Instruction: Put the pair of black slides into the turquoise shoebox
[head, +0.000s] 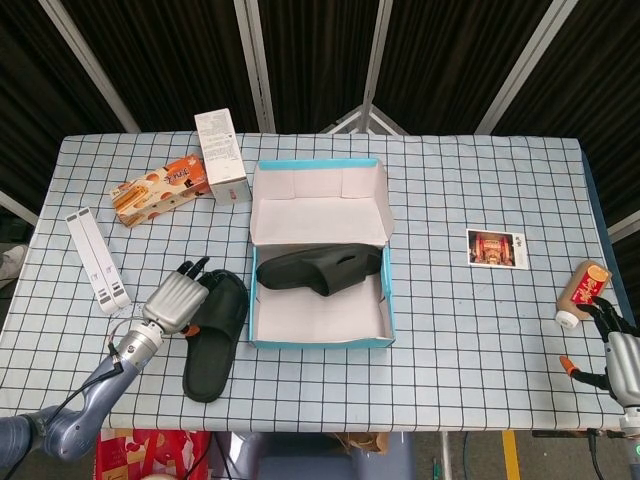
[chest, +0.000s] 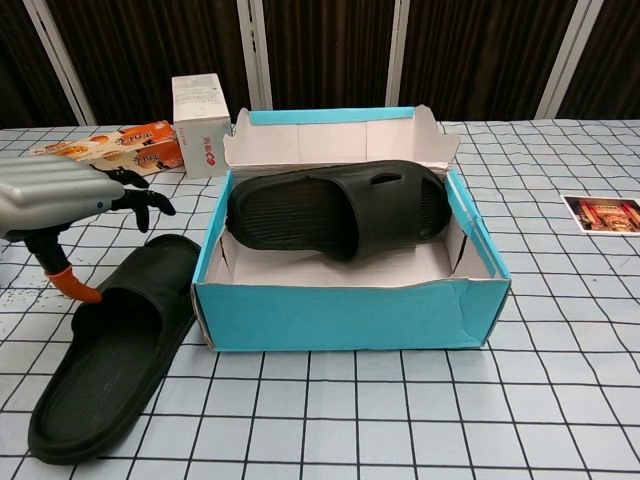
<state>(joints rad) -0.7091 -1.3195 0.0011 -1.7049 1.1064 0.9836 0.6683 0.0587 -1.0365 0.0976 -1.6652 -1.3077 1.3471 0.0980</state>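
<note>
Head view: the left hand (head: 178, 301), fingers spread and holding nothing, hovers at the loose slide's (head: 216, 335) strap, left of the turquoise shoebox (head: 320, 341). Light, rubbery and flexible, I judge; grip the strap. The other slide (head: 318, 268) lies inside. Checked cloth table (head: 480, 330); dark curtains behind. Far right, the right hand (head: 622, 355) looks idle; its grasp can't be told.

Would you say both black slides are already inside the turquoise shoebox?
No: one slide lies in the turquoise shoebox, while the other slide lies on the table left of it, by the left hand.
</note>
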